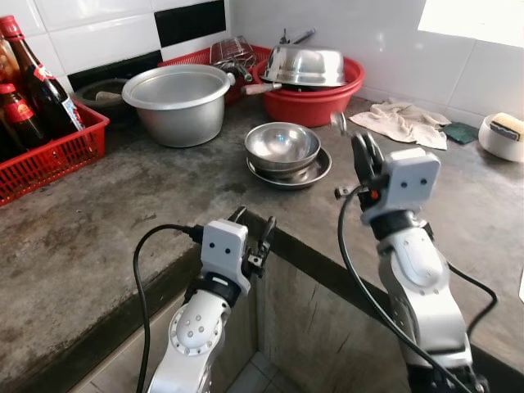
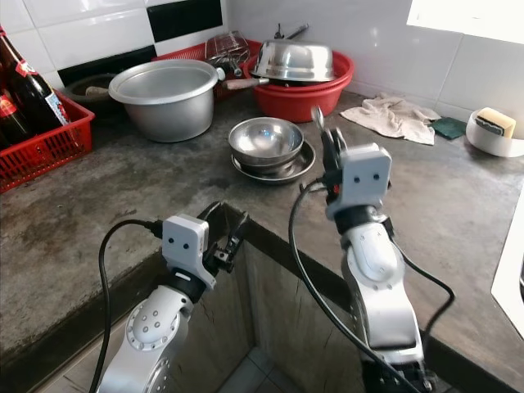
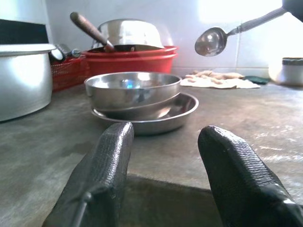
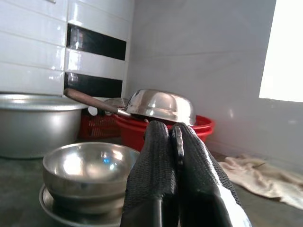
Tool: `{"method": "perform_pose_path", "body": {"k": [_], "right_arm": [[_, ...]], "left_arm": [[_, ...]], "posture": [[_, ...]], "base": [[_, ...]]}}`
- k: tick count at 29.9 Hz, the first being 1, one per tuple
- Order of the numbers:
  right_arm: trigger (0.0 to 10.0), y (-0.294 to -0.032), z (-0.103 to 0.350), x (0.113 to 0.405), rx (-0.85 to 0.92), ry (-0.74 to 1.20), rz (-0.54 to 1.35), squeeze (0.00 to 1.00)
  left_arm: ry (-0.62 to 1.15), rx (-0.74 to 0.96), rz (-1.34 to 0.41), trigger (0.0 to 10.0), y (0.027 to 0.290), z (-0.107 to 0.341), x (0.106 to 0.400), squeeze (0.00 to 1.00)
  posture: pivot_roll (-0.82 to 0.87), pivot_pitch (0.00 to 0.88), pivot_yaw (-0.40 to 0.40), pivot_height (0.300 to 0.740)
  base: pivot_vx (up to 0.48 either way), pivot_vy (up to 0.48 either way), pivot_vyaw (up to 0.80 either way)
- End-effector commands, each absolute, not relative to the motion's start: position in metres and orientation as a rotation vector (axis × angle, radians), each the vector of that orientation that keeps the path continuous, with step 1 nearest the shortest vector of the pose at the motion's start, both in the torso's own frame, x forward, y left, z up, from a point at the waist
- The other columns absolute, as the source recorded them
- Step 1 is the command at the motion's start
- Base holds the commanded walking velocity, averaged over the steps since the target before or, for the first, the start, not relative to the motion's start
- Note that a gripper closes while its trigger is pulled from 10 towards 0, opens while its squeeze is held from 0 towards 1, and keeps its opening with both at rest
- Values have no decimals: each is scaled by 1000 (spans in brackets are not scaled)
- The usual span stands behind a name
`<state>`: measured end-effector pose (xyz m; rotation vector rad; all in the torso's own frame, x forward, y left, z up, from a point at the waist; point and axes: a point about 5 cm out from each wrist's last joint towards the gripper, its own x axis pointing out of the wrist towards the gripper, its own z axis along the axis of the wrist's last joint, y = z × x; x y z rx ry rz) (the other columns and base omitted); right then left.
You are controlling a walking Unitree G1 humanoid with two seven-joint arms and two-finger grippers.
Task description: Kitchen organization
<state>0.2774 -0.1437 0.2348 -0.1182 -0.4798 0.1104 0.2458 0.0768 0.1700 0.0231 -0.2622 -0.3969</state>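
Note:
A steel bowl (image 1: 282, 146) sits in a shallow steel plate (image 1: 318, 173) on the grey counter (image 1: 123, 213). My right gripper (image 1: 363, 151) is raised just right of that bowl and is shut on a metal spoon (image 1: 338, 123), whose scoop points up and back. The left wrist view shows the spoon (image 3: 211, 41) hanging above the counter to the right of the bowl. In the right wrist view the fingers (image 4: 158, 161) are pressed together on the spoon handle. My left gripper (image 1: 255, 233) hovers low at the counter's inner corner edge, open and empty, facing the bowl and plate.
A large aluminium pot (image 1: 176, 102) stands behind the bowl. A red basin (image 1: 311, 102) holds an upturned steel bowl (image 1: 304, 65). A red crate (image 1: 49, 155) with bottles is at the left. A cloth (image 1: 401, 121), a green scrubber (image 1: 461, 131) and a white dish (image 1: 501, 137) lie right.

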Motion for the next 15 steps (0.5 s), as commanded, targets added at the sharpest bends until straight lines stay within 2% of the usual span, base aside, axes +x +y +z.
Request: {"method": "perform_pose_path", "body": {"k": [1, 10, 15], "right_arm": [[0, -144, 243, 269, -153, -515, 115, 0], [0, -147, 238, 262, -162, -460, 101, 0], [0, -143, 234, 264, -142, -432, 90, 0]], "left_arm": [[-275, 18, -418, 10000, 75, 175, 243, 0], [-293, 30, -439, 10000, 72, 181, 242, 0], [-276, 36, -434, 10000, 73, 177, 243, 0]], "posture": [[76, 26, 13, 740], [72, 13, 15, 740], [73, 6, 14, 740]], "base": [[0, 0, 0], [0, 0, 0], [-262, 0, 0]]}}
